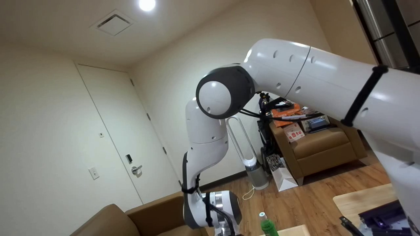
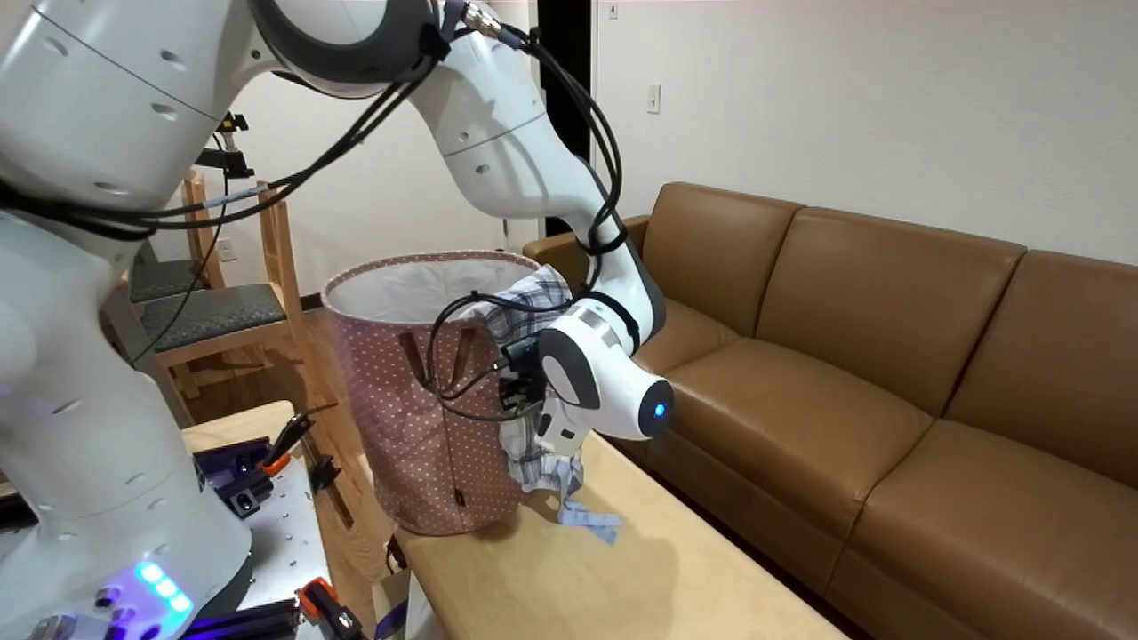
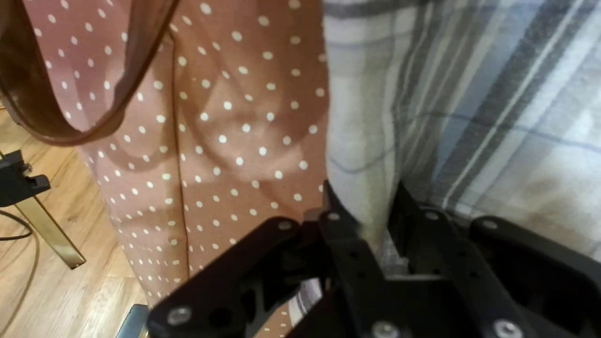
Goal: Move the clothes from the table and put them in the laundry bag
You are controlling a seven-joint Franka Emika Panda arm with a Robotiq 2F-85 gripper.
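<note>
Wrist view: the gripper [image 3: 364, 206] comes in from six o'clock, its two black fingers [image 3: 335, 225] a narrow gap apart. A fold of plaid cloth [image 3: 483, 108] drops between them from twelve o'clock, its long axis running twelve to six. Whether the jaws pinch it firmly cannot be told. More cloth spreads from one to three o'clock. The dotted bag [image 3: 239, 108] takes up the side from nine to twelve, just beside the fold; its opening is out of sight here.

In an exterior view, the bag stands at the end of the table [image 2: 693, 569], mouth [image 2: 400, 289] upward. The cloth lies along the bag's outer side, stretching from the rim at twelve o'clock down to the table at six, pale blue ties [image 2: 591, 520] trailing toward five. Whether any of it hangs inside is hard to tell. The arm [image 2: 507, 142] and gripper cover its middle. From the gripper, the mouth lies at about half past ten, so the coming move probably calls for a lift toward twelve, clear of the rim, then a swing toward ten. The low end may drag or catch outside.

In an exterior view, the arm dips to the bottom edge at six o'clock, a green bottle [image 1: 269, 226] at three from its wrist. Jaws, cloth and bag do not show there.
</note>
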